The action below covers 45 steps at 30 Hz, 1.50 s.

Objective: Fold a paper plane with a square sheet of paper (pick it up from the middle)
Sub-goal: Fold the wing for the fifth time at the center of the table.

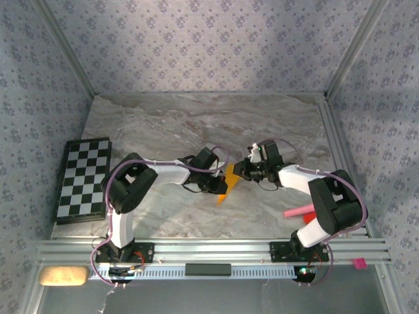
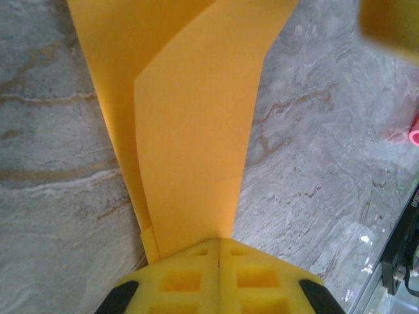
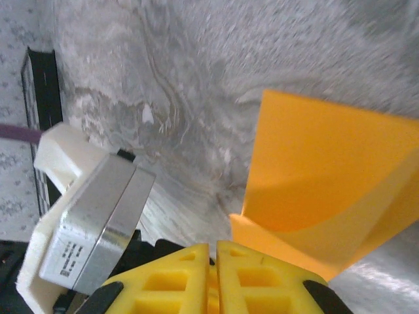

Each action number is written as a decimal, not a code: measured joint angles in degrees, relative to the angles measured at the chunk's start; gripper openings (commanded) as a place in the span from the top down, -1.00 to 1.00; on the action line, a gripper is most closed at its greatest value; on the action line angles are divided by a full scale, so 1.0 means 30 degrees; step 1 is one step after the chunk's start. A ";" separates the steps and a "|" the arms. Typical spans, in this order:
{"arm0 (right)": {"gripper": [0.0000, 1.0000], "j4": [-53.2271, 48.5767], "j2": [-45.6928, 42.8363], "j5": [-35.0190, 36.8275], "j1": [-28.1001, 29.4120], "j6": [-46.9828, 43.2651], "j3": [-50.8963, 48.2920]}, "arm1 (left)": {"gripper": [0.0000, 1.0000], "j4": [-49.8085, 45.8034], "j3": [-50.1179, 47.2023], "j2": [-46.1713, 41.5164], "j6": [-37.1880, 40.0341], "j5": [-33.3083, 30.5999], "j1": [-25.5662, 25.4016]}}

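The square sheet of paper (image 1: 226, 186), orange-yellow, is folded into a narrow layered pointed shape like a paper plane and is held off the marble table (image 1: 196, 124) at mid-table, between the two arms. My left gripper (image 1: 217, 186) is shut on its narrow end; in the left wrist view the paper (image 2: 190, 131) widens away from the left gripper (image 2: 218, 241). My right gripper (image 1: 239, 171) meets the paper's upper edge from the right. In the right wrist view its jaws (image 3: 213, 245) stand almost together with a sliver of orange between them, and the paper (image 3: 321, 170) spreads to the right.
A black-and-white chequered board (image 1: 82, 180) lies at the table's left edge. A pink stick (image 1: 298, 211) lies by the right arm's base, its end visible as the pink stick (image 2: 414, 136). The left wrist's silver camera box (image 3: 91, 222) sits close to the right gripper.
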 measured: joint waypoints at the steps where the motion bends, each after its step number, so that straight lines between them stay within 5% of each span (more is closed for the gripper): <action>1: 0.79 0.0000 0.0073 0.0029 0.0248 -0.0073 0.0000 | 1.00 0.0000 0.0000 0.0000 -0.0007 0.0000 0.0000; 13: 0.78 -0.0080 0.1945 0.1290 0.0787 -0.0284 0.0000 | 1.00 0.0240 -0.0233 -0.0058 -0.0015 0.0131 0.0007; 31: 0.75 0.0029 0.3016 0.0911 -0.2157 0.0510 0.0554 | 1.00 0.1027 -0.0685 -0.0160 -0.0080 0.0211 0.0007; 45: 0.69 -0.2550 0.1625 0.4167 -0.3213 0.0401 0.1974 | 1.00 0.1290 -0.0823 -0.0204 -0.0437 0.0219 0.0007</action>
